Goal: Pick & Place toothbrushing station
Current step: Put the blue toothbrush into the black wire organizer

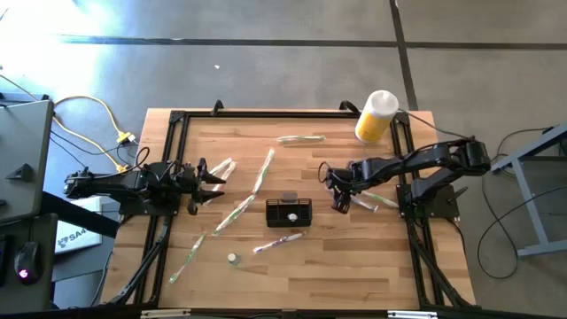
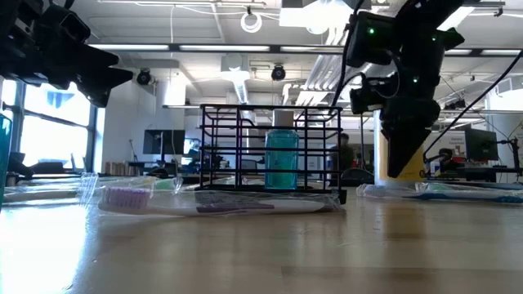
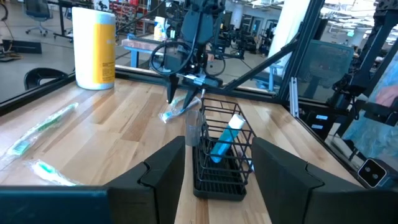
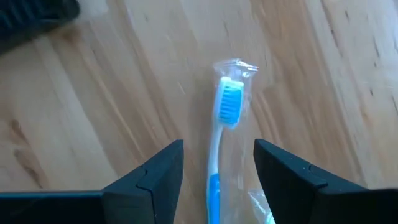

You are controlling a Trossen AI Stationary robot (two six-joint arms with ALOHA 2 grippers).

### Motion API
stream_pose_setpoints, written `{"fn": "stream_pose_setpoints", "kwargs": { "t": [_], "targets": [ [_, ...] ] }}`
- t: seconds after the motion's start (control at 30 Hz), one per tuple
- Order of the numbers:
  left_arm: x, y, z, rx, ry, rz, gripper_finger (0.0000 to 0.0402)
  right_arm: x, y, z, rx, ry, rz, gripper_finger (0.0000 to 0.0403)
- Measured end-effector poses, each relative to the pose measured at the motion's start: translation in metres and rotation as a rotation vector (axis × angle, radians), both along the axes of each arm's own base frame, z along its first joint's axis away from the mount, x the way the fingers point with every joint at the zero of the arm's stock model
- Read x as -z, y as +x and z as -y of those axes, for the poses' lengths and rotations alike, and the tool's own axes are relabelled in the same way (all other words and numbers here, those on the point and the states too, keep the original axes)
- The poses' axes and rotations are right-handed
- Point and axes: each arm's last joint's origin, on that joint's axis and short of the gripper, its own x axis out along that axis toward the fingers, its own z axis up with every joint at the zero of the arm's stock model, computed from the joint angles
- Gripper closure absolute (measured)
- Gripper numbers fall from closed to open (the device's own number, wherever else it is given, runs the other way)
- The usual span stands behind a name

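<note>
The toothbrushing station point(image 1: 288, 211), a small black wire organiser box, stands on its base at the table's middle. A blue tube point(image 3: 225, 138) stands inside it. My right gripper point(image 4: 219, 149) points steeply down to the right of the station point(image 2: 270, 147). It is open, with a finger on either side of a clear-wrapped toothbrush point(image 4: 227, 106) with a blue head. That toothbrush lies flat on the wood, and the fingers are above it, not touching. My left gripper point(image 3: 219, 146) waits open at the table's left side point(image 1: 213, 177), level, facing the station point(image 3: 221, 155).
A yellow bottle with a white cap point(image 1: 376, 115) stands at the far right corner. Several wrapped toothbrushes point(image 1: 262, 173) lie scattered left of and around the station, one just in front of it point(image 2: 212, 202). A small white round thing point(image 1: 232, 259) lies near the front. Black rails point(image 1: 173, 142) frame the table.
</note>
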Motion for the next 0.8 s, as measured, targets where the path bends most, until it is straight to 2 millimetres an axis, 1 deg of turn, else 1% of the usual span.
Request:
{"fn": "stream_pose_setpoints", "kwargs": {
  "t": [0.1, 0.27, 0.4, 0.67, 0.73, 0.8],
  "targets": [
    [0.000, 0.000, 0.000, 0.000, 0.000, 0.000, 0.0220, 0.009, 0.002, 0.000, 0.000, -0.001, -0.016, 0.0213],
    [0.000, 0.000, 0.000, -0.001, 0.000, 0.000, 0.0220, 0.030, 0.009, 0.001, 0.001, 0.001, -0.089, 0.0213],
    [0.000, 0.000, 0.000, -0.001, 0.000, 0.000, 0.0220, 0.042, 0.011, 0.006, 0.017, 0.044, -0.133, 0.0213],
    [0.002, 0.001, 0.000, -0.002, 0.001, -0.024, 0.0220, 0.044, 0.011, 0.013, 0.042, 0.071, -0.135, 0.0213],
    [0.003, 0.002, 0.000, -0.002, 0.001, -0.036, 0.0220, 0.044, 0.011, 0.012, 0.042, 0.075, -0.135, 0.0219],
    [0.004, 0.003, 0.000, -0.001, 0.001, -0.047, 0.0220, 0.044, 0.011, 0.012, 0.045, 0.088, -0.137, 0.0233]
  ]
}}
